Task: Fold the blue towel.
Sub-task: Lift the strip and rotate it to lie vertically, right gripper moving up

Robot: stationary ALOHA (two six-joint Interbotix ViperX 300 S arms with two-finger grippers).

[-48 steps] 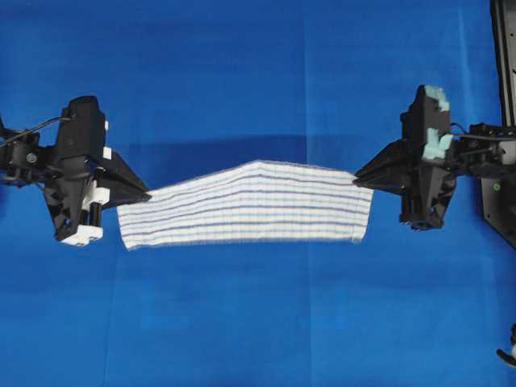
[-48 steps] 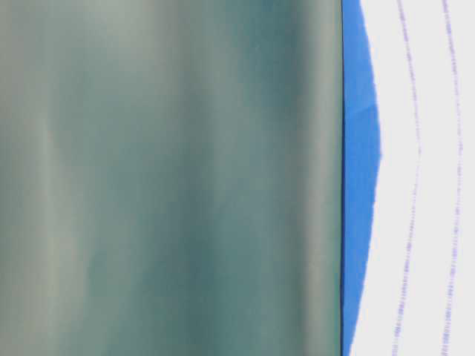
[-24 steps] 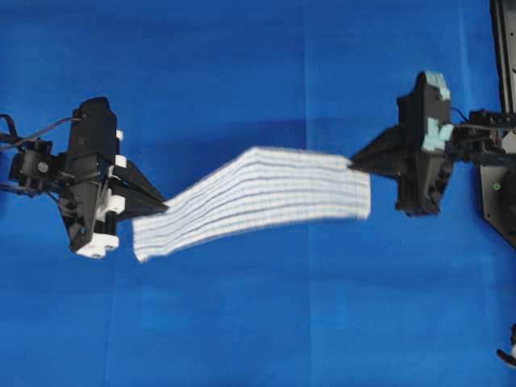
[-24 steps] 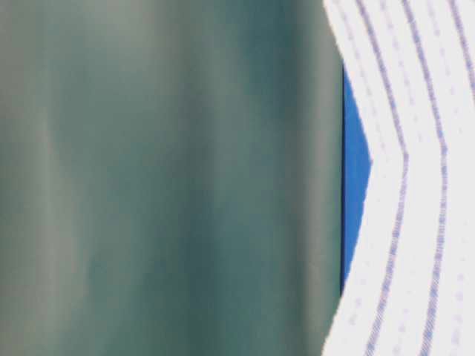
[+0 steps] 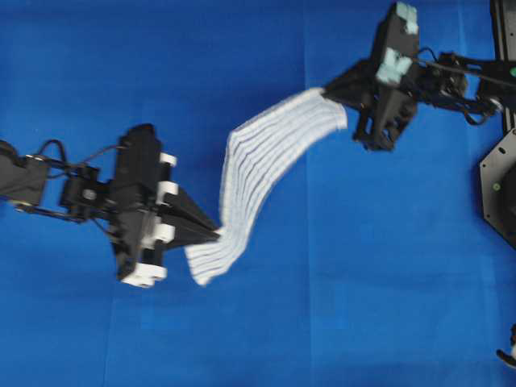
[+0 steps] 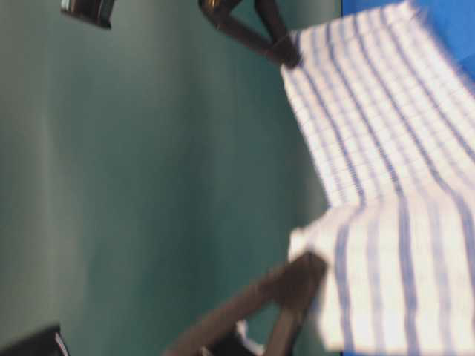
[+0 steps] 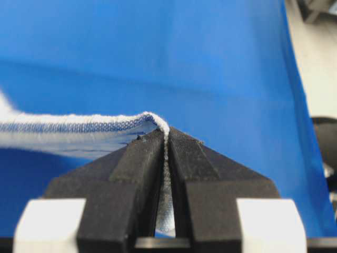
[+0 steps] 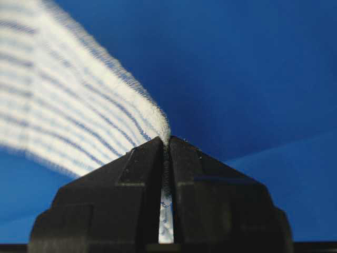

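Note:
The blue towel [image 5: 258, 169], white with thin blue stripes, hangs in the air as a long twisted band running from lower left to upper right. My left gripper [image 5: 218, 235] is shut on its lower left corner. My right gripper [image 5: 326, 90] is shut on its upper right corner. In the left wrist view the towel's hem [image 7: 79, 124] comes out of the closed jaws to the left. In the right wrist view the striped cloth [image 8: 68, 116] streams up and left from the closed jaws. The table-level view shows the towel [image 6: 371, 133] stretched between both sets of fingertips.
The plain blue table covering [image 5: 266, 339] lies under everything. A black arm base and mount [image 5: 500, 185] stands at the right edge. A teal wall [image 6: 148, 185] fills the left of the table-level view.
The left gripper has moved right and toward the front. The right gripper has moved left and toward the back. The towel has swung from level across the table to a steep diagonal.

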